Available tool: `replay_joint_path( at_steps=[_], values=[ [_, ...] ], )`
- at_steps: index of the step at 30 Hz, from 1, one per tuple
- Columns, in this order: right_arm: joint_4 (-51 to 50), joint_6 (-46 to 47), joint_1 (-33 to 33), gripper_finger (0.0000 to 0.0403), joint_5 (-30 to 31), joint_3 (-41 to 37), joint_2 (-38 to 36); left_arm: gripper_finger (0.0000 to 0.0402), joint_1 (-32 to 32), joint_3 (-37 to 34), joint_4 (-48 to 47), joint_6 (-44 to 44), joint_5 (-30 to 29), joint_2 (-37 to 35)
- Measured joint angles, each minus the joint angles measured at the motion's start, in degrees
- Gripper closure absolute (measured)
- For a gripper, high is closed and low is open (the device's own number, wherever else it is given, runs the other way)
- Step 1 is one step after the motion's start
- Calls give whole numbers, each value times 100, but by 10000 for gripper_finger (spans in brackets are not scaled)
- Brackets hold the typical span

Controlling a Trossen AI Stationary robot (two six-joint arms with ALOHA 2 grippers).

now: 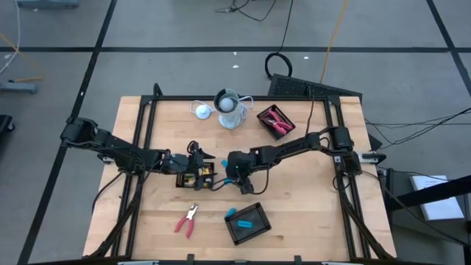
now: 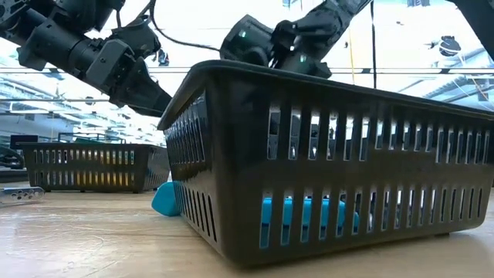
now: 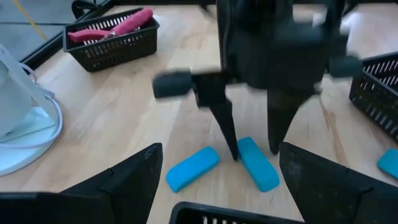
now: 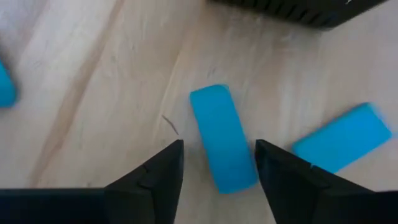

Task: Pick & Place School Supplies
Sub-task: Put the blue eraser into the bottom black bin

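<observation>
Right tool stands spread, fingers straddling a light-blue oblong plastic piece lying flat on the wooden tabletop, positioned for pickup. A second blue piece lies beside it. Left tool is released, waiting at the yellow-filled black mesh tray.

Even overhead light; low view backlit, wrist views perhaps motion-blurred.

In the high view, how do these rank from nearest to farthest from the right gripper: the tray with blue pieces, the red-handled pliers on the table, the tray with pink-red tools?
From the right gripper:
1. Tray with blue pieces, at the near table edge.
2. Red-handled pliers, left of that tray.
3. Tray with pink-red tools, at the far right.
</observation>
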Motion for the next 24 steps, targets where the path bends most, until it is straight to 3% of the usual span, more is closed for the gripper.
replay_joint_path(
  at_steps=[7,13,19,24],
  values=[
    [19,-87,93,270,208,15,144,76,0,-2,25,9,7,0],
    [5,-62,125,355,389,15,148,76,0,-2,25,31,4,0],
    [-20,19,183,355,458,9,112,76,0,-2,15,42,0,0],
    [-210,9,316,355,893,-13,-72,76,0,-2,1,28,0,0]
  ],
)
